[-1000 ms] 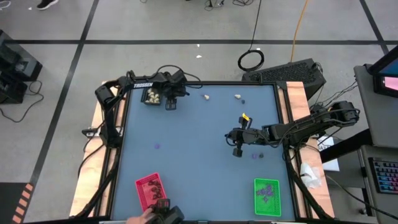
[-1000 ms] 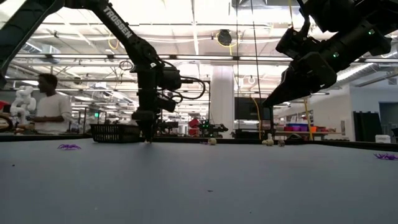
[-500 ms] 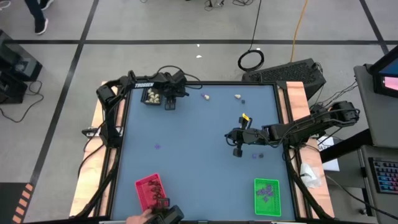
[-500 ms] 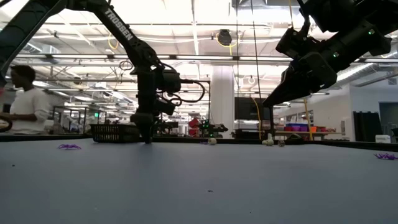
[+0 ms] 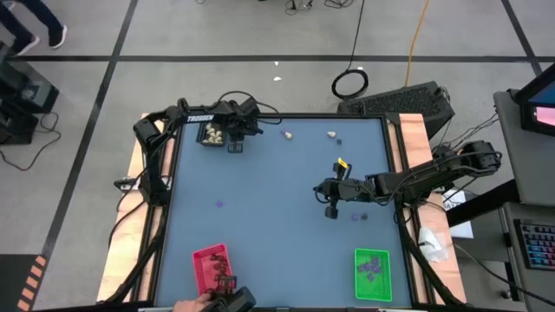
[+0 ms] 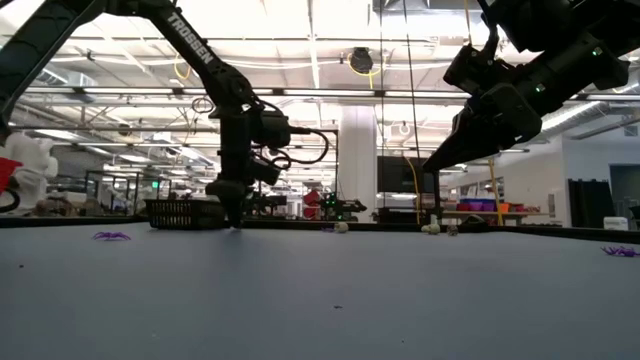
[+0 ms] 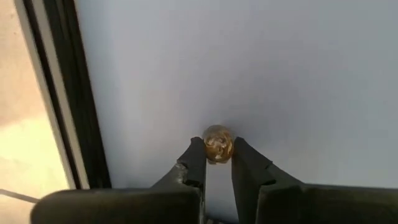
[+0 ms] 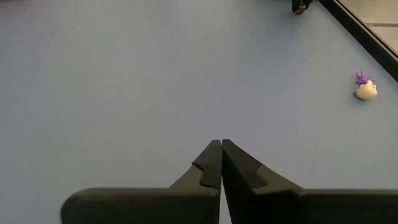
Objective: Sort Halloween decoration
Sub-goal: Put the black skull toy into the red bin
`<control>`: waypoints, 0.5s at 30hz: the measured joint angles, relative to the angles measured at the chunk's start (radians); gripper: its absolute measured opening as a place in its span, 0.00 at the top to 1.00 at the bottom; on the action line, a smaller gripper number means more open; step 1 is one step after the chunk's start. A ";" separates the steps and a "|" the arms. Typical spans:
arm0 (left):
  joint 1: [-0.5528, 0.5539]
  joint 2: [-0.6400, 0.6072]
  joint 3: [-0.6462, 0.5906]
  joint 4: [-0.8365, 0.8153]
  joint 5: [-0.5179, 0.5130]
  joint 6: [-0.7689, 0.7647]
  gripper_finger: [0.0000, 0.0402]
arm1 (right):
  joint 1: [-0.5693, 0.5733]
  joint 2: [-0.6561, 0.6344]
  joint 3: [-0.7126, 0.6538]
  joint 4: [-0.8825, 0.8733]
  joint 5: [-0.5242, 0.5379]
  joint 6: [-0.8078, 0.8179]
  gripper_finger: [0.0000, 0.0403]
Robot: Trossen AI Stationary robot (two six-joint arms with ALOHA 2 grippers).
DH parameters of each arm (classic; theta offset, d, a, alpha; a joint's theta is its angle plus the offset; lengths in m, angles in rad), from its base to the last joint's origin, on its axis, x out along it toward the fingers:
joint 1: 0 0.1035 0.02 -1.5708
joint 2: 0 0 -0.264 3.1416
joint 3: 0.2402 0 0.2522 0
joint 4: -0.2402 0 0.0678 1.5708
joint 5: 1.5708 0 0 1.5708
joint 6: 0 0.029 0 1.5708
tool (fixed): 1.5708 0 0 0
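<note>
The left gripper (image 7: 217, 163) is down at the table's far left, just beside the black tray (image 5: 212, 133), and its fingers pinch a small shiny amber-brown lump (image 7: 217, 143) between their tips. The wrist view shows the lump seated right at the tip ends, touching the blue table (image 5: 260, 225), not yet raised. That tray already carries several cream lumps, so my read is this one gets lifted and dropped in with them. The right gripper (image 8: 217, 163) hangs over the middle right of the table, fingers pressed together with nothing between them, waiting. Two more cream lumps (image 5: 288, 134) lie loose along the far edge, and a purple bit (image 5: 218, 204) sits alone at centre left. The red tray (image 5: 211, 265) and green tray (image 5: 372, 272) wait on the near side, each holding dark or purple pieces.
</note>
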 joint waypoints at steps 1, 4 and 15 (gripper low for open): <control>0.000 -0.001 0.000 0.001 -0.006 0.000 0.91 | 0.000 0.000 0.000 0.000 0.000 0.000 1.00; -0.005 -0.002 0.008 -0.027 -0.023 0.002 0.91 | 0.000 0.000 0.000 0.000 0.000 0.000 1.00; -0.065 -0.006 0.202 -0.242 -0.043 -0.035 0.91 | 0.000 0.000 0.000 -0.002 0.000 0.000 1.00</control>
